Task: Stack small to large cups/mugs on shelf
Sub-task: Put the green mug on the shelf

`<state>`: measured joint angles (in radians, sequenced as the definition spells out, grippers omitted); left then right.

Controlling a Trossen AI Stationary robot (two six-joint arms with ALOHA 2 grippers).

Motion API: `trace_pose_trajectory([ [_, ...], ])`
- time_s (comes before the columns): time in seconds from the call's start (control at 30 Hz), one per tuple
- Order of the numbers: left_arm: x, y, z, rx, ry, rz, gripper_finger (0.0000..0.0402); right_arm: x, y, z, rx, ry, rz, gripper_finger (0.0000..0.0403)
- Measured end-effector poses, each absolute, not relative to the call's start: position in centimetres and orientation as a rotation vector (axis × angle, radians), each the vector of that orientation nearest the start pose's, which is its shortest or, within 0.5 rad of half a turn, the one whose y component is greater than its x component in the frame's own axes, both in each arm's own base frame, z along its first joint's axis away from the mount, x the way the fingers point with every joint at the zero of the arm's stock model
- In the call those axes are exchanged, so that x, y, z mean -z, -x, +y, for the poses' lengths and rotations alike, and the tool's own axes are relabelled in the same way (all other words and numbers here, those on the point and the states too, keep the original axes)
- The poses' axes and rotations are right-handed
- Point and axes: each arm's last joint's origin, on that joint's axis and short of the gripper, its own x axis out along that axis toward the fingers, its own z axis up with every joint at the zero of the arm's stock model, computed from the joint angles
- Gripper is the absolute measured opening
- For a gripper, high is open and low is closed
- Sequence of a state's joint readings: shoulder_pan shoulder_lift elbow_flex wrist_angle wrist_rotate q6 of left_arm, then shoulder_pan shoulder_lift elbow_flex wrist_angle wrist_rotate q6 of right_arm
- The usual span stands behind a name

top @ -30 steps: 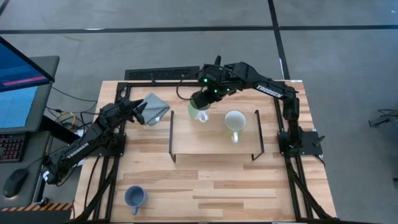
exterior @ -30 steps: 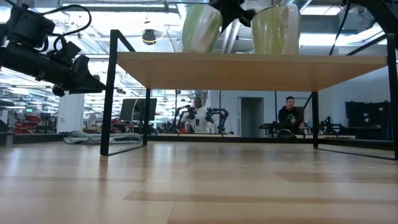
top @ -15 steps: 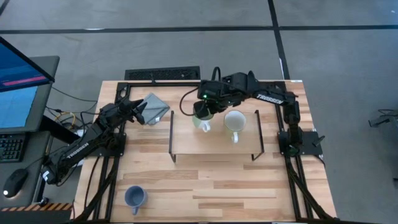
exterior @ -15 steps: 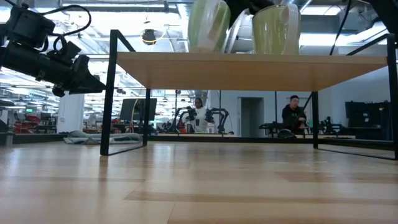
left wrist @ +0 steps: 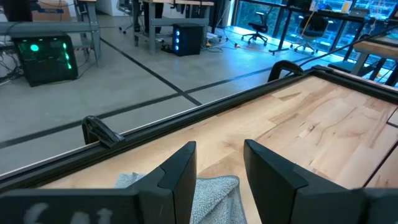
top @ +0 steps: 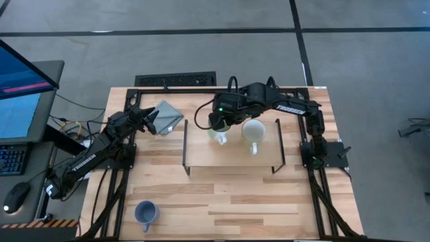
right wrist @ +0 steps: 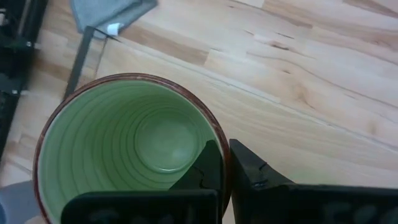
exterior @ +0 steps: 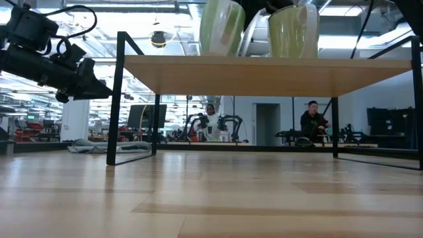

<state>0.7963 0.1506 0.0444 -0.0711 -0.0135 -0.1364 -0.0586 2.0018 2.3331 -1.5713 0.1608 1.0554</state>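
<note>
The green mug (top: 219,134) stands at the left part of the shelf (top: 232,156), under my right gripper (top: 220,121), which is shut on it; the low view shows the green mug (exterior: 221,27) upright. The cream-white mug (top: 253,131) stands on the shelf to its right, handle toward the near edge. The blue mug (top: 146,213) rests on its base at the table's near left. My left gripper (left wrist: 217,165) is open and hovers by the folded grey cloth (top: 166,115). My right gripper holds the green mug by its rim (right wrist: 219,138), one finger (right wrist: 208,167) inside the cup and the other finger (right wrist: 250,171) outside the wall. The fingers come from above, pointing down. The mug is upright, its base (exterior: 220,53) at the shelf board's top.
The grey cloth (left wrist: 186,190) lies on the table's far left, beside the shelf's left legs (top: 185,144). The shelf's near half (top: 232,158) is bare board. Bare tabletop (top: 255,202) spreads toward the near edge. People sit in the room beyond the table.
My right gripper has carried the green mug from the shelf's far left corner toward the near edge and slightly right, closer to the cream-white mug. The mug has gone from tilted to upright and come down onto the board. The grip has stayed shut.
</note>
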Motion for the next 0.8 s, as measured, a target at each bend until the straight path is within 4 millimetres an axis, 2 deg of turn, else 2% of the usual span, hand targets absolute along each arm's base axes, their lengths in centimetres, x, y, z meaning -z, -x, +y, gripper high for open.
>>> trace_pose_trajectory([
  [0.3,-16.0,-7.3,7.5,-0.819,0.198,0.113,0.0125,-38.8,-37.3,-2.7,0.825,-0.829,1.010,0.0021],
  [0.8,-16.0,-7.3,7.5,-0.819,0.201,0.112,0.0125,-38.8,-37.4,-1.6,0.832,-0.802,0.996,0.0021],
])
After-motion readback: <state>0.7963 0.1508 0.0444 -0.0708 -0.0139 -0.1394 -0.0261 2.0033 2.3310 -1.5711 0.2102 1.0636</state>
